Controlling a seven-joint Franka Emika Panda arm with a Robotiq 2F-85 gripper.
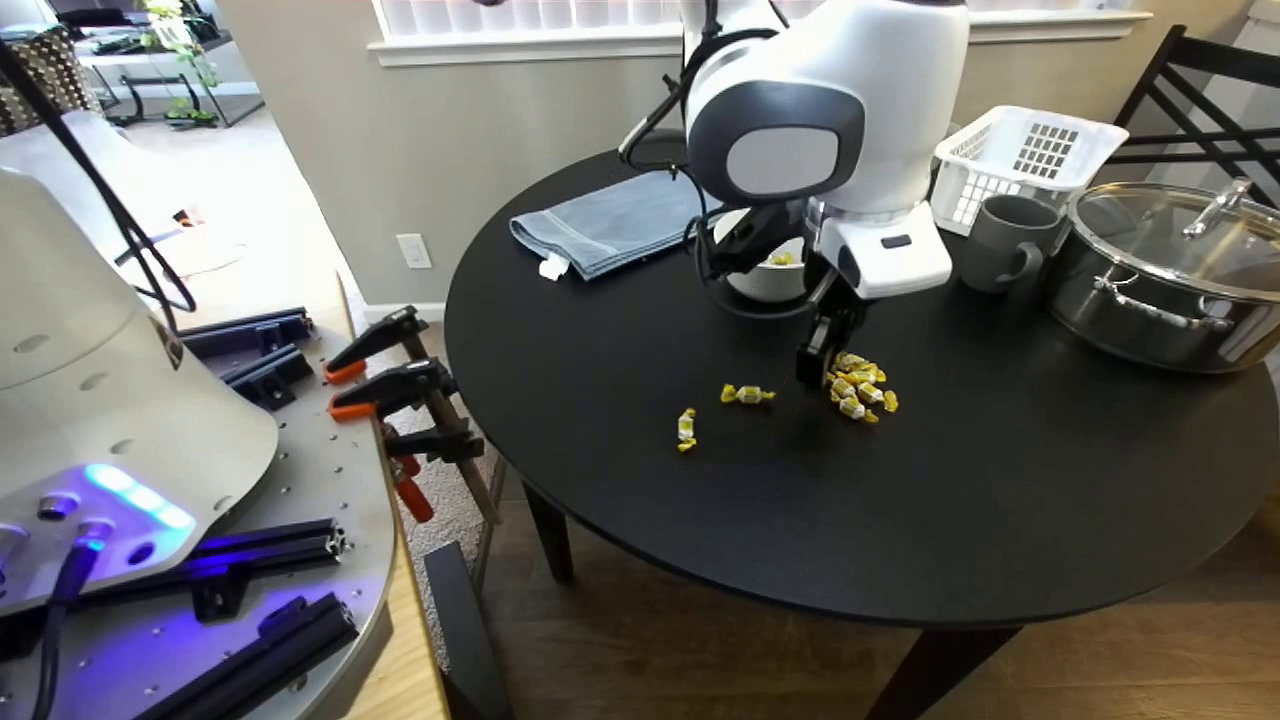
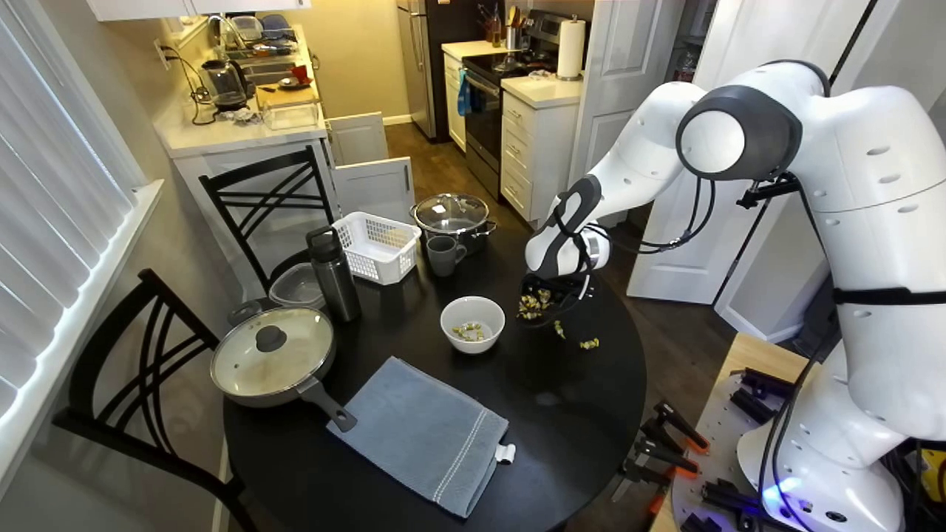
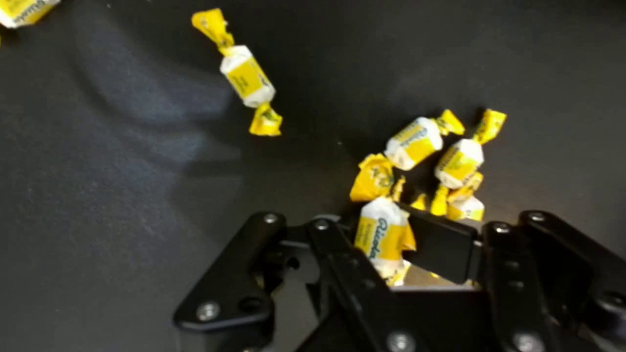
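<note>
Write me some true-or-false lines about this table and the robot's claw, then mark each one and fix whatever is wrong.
1. The gripper is down at the candy pile. True.
2. The white bowl is empty. False: the white bowl has several wrapped candies in it.
3. The gray mug stands inside the white basket. False: the gray mug stands beside the white basket.
4. Two loose candies lie apart from the candy pile. True.
5. The lid is on the frying pan. True.
6. The folded cloth is bright red. False: it is blue-gray.
</note>
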